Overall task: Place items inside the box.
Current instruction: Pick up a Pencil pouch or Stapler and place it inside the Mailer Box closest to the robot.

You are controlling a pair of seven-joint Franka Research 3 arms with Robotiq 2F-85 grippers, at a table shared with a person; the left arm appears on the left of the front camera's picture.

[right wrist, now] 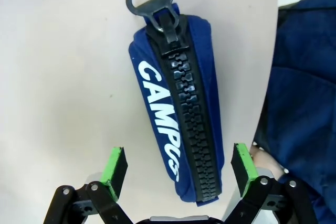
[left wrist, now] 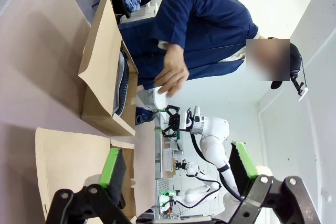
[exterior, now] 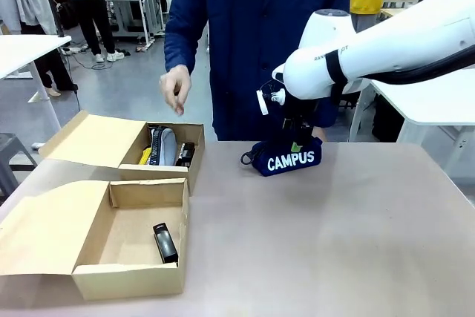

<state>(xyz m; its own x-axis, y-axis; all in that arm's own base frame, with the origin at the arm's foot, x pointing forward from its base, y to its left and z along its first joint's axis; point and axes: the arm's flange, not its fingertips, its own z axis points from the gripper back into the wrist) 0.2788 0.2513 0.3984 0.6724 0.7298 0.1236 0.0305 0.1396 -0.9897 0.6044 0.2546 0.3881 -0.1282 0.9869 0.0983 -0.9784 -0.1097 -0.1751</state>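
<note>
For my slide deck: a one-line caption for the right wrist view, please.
Open right pincer poised over the navy "CAMPUS" pencil case lying on the table.

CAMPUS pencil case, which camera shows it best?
The right wrist view: it looks straight down on the navy pencil case, showing its zipper, ring pull and lettering below the open right gripper. The front view shows its lettered side, the top hidden by that gripper. The left wrist view: perhaps a tiny dark-blue patch.

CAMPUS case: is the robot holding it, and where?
No, nothing is held. The right pincer is open above the case, not touching it.
</note>
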